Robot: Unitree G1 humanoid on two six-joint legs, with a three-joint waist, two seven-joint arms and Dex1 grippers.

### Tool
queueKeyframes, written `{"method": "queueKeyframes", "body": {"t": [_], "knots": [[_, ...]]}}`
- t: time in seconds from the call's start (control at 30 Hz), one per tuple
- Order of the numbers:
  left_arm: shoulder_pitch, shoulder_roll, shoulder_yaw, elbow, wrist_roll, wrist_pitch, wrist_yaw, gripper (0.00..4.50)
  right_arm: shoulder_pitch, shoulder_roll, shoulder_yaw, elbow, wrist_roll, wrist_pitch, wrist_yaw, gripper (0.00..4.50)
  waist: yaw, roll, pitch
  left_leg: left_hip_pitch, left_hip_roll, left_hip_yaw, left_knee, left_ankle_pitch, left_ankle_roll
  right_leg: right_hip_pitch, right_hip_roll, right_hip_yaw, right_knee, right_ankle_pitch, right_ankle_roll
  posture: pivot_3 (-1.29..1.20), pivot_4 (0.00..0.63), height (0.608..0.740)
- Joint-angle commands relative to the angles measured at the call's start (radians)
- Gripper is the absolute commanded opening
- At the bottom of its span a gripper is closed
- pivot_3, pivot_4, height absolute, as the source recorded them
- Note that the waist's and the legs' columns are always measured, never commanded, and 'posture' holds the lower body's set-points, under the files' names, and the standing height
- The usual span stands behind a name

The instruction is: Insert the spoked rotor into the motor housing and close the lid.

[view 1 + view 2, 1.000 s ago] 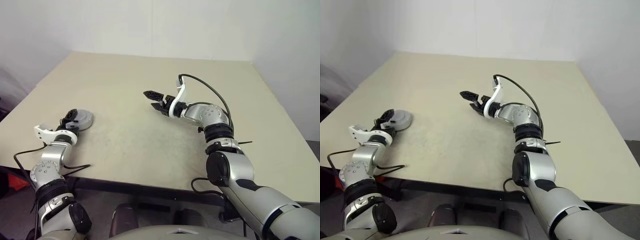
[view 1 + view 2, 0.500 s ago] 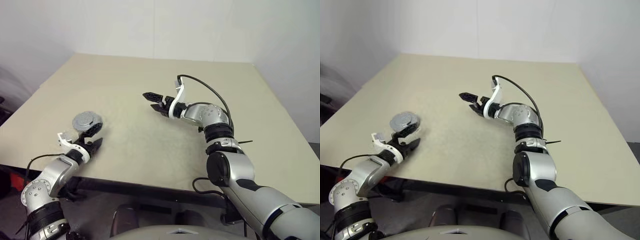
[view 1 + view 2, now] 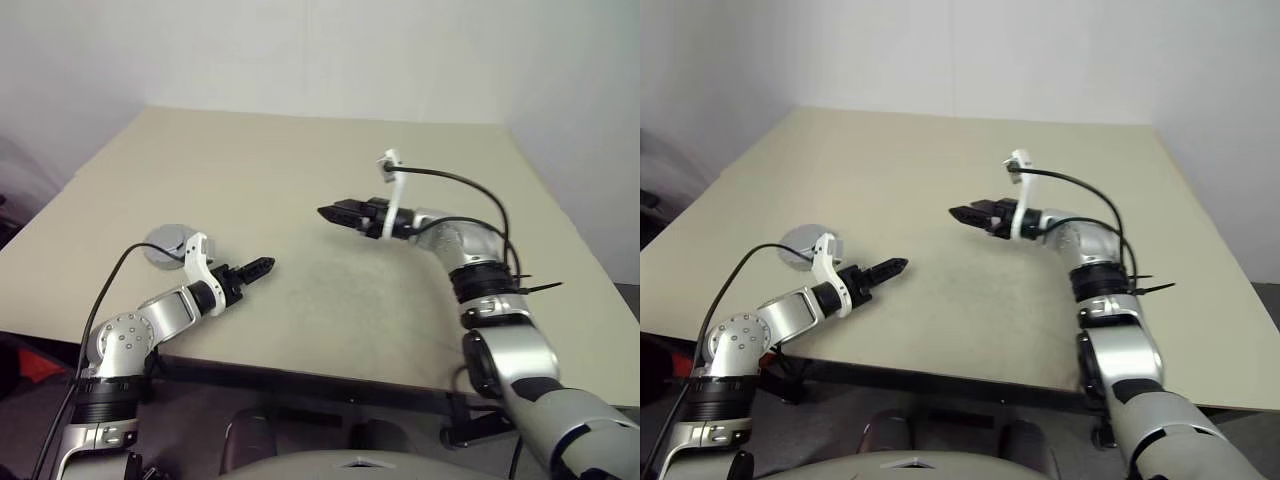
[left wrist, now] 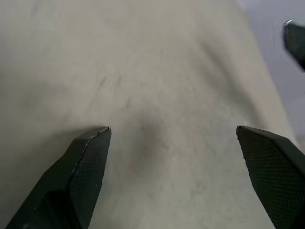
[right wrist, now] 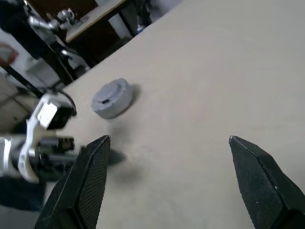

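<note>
Your left gripper (image 4: 174,138) stands with its two black fingers spread wide, nothing between them and bare surface under them; it hangs just above the beige matte table (image 3: 300,180) near the front edge, pointing toward the middle of the table. Your right gripper (image 5: 169,143) is likewise spread wide and holds nothing; it is raised over the centre of the table and points across toward your left side. The small round grey capped housing (image 3: 166,243), a low puck-shaped unit with a flat lid on top, lies on the table at your left, just behind and outboard of the left wrist, clear of both sets of fingers. The head views show it partly masked by the left arm's white bracket and black cable. The right wrist view shows it whole from across the table, with a small dark mark on its lid, and also shows the left arm beside it. The left wrist view shows bare table between the fingers and an edge of the right gripper at the far corner. The housing is near the left gripper and well apart from the right one.
</note>
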Motion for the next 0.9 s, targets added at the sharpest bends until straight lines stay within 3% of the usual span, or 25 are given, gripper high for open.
{"method": "queueKeyframes", "body": {"t": [0.03, 0.17, 0.3, 0.9], "knots": [[-0.03, 0.033, -0.013, -0.027, 0.101, -0.076, -0.098, 4.47, 0.037, -0.056, 0.077, -0.049, -0.072, -0.153, 0.142, 4.5, -0.001, 0.0, 0.0, 0.0, 0.0, 0.0, 0.0, 0.0, 0.0, 0.0, 0.001, 0.0, 0.0, 0.0, 0.0, 0.0, 0.0, 0.74], [-0.054, 0.042, -0.035, -0.017, 0.218, -0.165, -0.174, 4.47, 0.139, -0.117, 0.113, -0.083, -0.114, -0.328, 0.272, 4.5, 0.002, 0.0, 0.0, 0.0, 0.001, 0.0, 0.0, 0.0, 0.001, 0.0, 0.001, 0.0, 0.0, 0.0, -0.001, 0.0, 0.0, 0.74], [-0.084, 0.033, -0.048, -0.007, 0.285, -0.197, -0.223, 4.47, 0.153, -0.144, 0.12, -0.075, -0.118, -0.306, 0.32, 4.5, -0.001, 0.0, 0.0, 0.0, 0.0, 0.001, 0.003, -0.001, 0.003, 0.0, 0.0, 0.001, 0.001, 0.0, -0.002, 0.0, 0.0, 0.74], [-0.103, -0.014, -0.035, -0.027, 0.364, -0.187, -0.29, 4.47, 0.131, -0.1, 0.087, -0.028, -0.132, -0.299, 0.227, 4.5, -0.024, 0.0, 0.0, 0.001, 0.0, 0.001, 0.003, -0.002, 0.01, 0.0, 0.0, 0.0, 0.003, 0.001, -0.003, 0.0, 0.0, 0.74]]}}
